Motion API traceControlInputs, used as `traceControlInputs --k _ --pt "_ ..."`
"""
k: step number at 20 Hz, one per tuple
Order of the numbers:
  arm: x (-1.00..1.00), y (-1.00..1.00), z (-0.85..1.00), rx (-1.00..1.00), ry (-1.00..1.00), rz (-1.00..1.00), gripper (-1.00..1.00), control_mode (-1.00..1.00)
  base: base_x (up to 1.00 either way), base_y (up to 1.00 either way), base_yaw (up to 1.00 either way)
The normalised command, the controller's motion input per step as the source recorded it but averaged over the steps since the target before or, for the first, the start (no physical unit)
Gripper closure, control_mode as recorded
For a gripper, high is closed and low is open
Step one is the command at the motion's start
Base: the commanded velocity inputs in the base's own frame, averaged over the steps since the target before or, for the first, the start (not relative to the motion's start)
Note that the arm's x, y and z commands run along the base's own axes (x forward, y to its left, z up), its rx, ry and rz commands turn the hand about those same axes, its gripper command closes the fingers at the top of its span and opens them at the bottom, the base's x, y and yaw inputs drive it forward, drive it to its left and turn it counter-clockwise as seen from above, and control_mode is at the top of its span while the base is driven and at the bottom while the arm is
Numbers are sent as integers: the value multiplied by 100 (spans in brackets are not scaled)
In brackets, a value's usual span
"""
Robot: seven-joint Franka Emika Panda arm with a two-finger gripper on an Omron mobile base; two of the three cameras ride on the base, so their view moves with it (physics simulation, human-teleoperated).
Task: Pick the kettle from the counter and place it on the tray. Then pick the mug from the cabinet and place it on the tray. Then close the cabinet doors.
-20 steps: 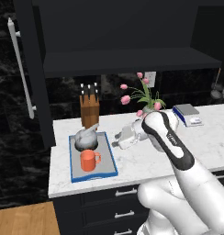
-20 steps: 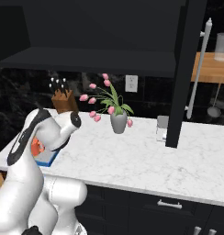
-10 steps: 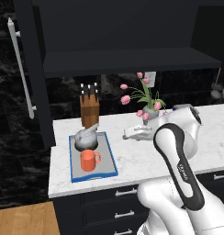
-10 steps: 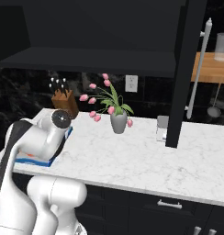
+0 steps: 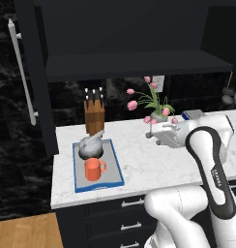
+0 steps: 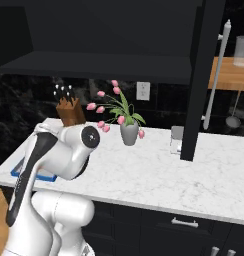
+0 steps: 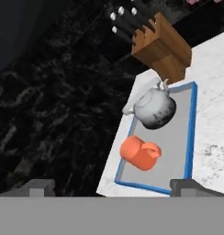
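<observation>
Kettle [image 5: 90, 146] and mug [image 5: 93, 169] sit on the tray [image 5: 115, 164], mug at the kettle's 6 o'clock. My gripper [image 5: 154, 134], at the tray's 3 o'clock above the counter [image 5: 139, 169], is open wide and empty; I see both cabinet doors [image 5: 28, 77] open.

Squat rounded grey kettle [image 5: 90, 145] is seen w/ a brushed metallic sheen, mottled light and dark; same look in hand view [image 7: 154, 108]. Small orange-red mug [image 5: 93, 169] looks smooth, plain, matt, like glazed ceramic or plastic. Flat rect. tray [image 5: 117, 167]: matt grey floor, smooth blue rim. White table [image 5: 139, 162] is rendered as polished marble w/ faint grey veining. Brown knife block [image 5: 94, 117] shows a wood finish; knife ends look like silver metal. Dark navy cabinet door [image 5: 35, 72] is smooth, matt, w/ a long silver bar handle [image 5: 23, 72], satin metal. Backsplash [image 7: 49, 110] reads as glossy black veined stone. Grey vase [image 6: 129, 134] appears smooth, matt.
</observation>
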Motion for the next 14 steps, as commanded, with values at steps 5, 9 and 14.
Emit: traceControlInputs --k 5,9,14 --pt "-37 -27 2 10 5 -36 -100 -100 0 0 0" --pt "-49 -24 0 5 0 -33 -100 -100 0 0 0" --pt "-62 -40 0 6 -4 -24 -100 -100 0 0 0"
